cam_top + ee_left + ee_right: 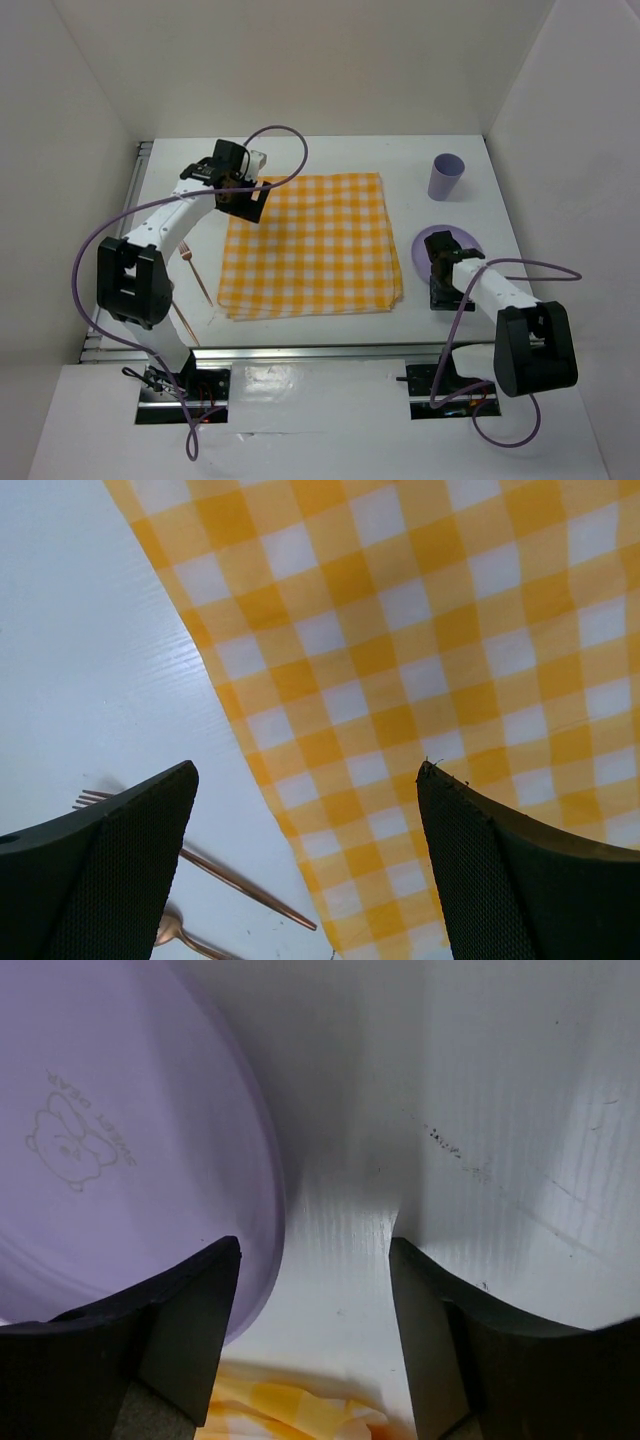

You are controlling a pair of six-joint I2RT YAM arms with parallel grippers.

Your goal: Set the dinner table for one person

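Counter [420, 160]: white, railed at its edges, walled in; it carried everything below
Cloth [310, 245]: yellow-and-white checked, folded, lay flat at the counter's centre
Cup [446, 177]: lilac, upright, stood at 2 o'clock from the cloth, apart from it
Plate [466, 240]: lilac, lay at 3 o'clock from the cloth, near its edge
Fork [250, 892]: copper-coloured, lay on bare counter at 9 o'clock from the cloth
Spoon [172, 930]: copper-coloured, lay just beside the fork, at its 7 o'clock
Left fingers [243, 203]: apart, gripping nothing, hung above the cloth's 11 o'clock corner
Right fingers [443, 290]: apart, gripping nothing, hung low astride the plate's 6 o'clock rim
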